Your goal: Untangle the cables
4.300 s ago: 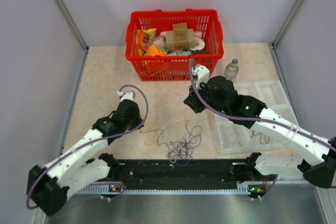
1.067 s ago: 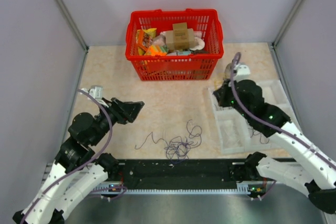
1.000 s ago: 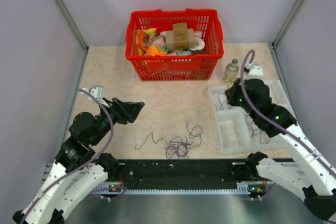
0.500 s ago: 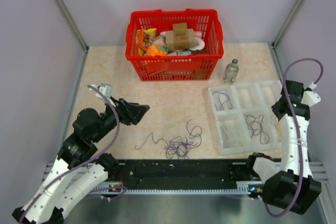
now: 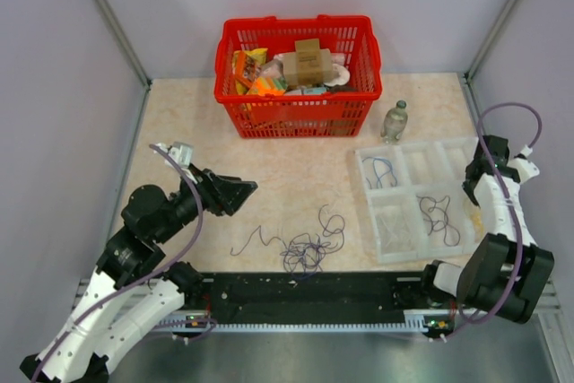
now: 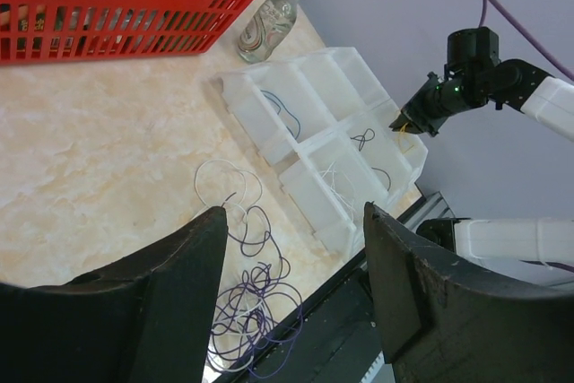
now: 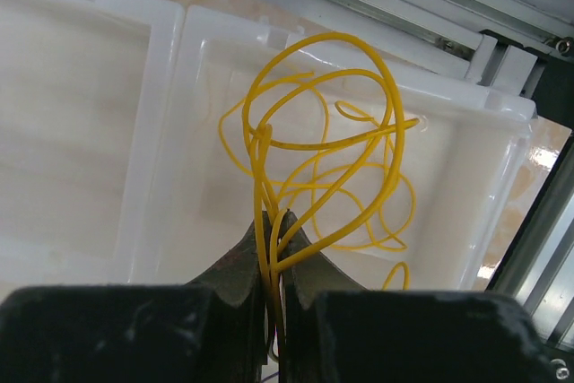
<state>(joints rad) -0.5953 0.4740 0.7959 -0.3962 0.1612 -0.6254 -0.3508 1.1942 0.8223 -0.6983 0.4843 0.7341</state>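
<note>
A tangle of dark purple and white cables [image 5: 308, 251] lies on the table near the front rail, also in the left wrist view [image 6: 244, 309]. My left gripper [image 5: 249, 190] hangs open above and left of the tangle, nothing between its fingers [image 6: 296, 221]. My right gripper [image 5: 470, 193] is shut on a looping yellow cable [image 7: 316, 145] over the right front compartment of the white tray [image 5: 414, 187]. More yellow loops lie in that compartment. A blue cable [image 5: 381, 170] and a dark cable [image 5: 437, 214] lie in other compartments.
A red basket [image 5: 296, 69] full of packages stands at the back. A small bottle [image 5: 394, 121] stands between the basket and the tray. A black rail [image 5: 305, 289] runs along the near edge. Grey walls close in both sides.
My right arm has swung from the tray's back left over to its right edge, folding back near its base. The left gripper has risen and opened.
</note>
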